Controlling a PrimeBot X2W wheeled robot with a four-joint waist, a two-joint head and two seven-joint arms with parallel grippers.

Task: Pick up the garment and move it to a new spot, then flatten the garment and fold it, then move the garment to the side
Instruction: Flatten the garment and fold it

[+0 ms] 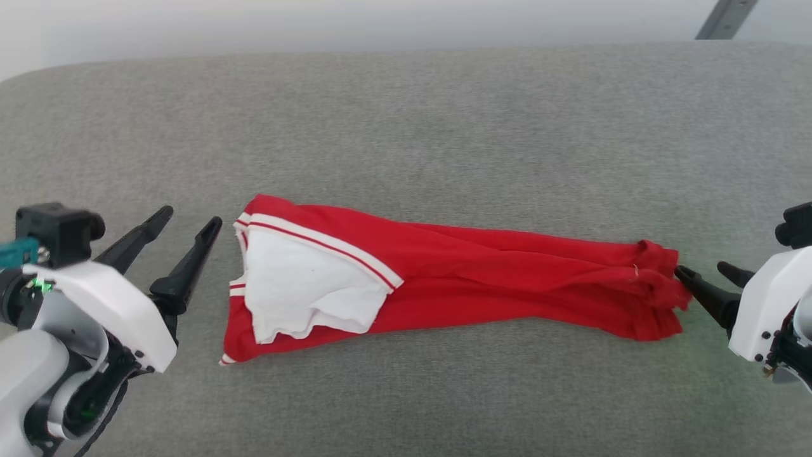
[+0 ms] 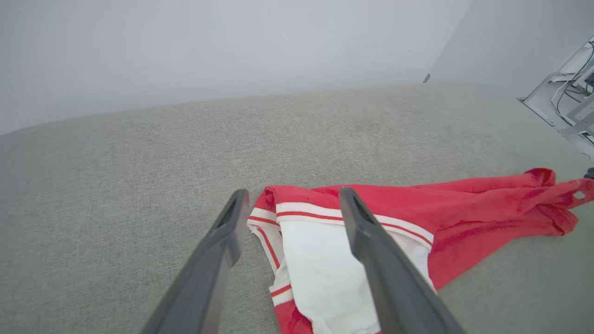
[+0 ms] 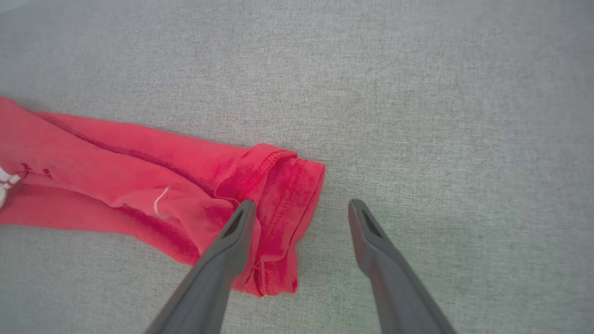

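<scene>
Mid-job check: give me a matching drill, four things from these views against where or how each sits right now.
1 left gripper
2 right gripper
3 garment
4 white sleeve

A lies on top of red cloth
B open, at the plain red hem end
C stretched long across the grey surface
D open, beside the striped-trim end

Pairs: 1-D, 2-B, 3-C, 4-A

Garment [image 2: 464, 204] cut by bottom edge, right hand [image 1: 699, 268] cut by right edge

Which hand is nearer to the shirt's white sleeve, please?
Left. The left hand sits open just off the sleeve end of the shirt; the right hand is at the opposite red hem end.
</scene>
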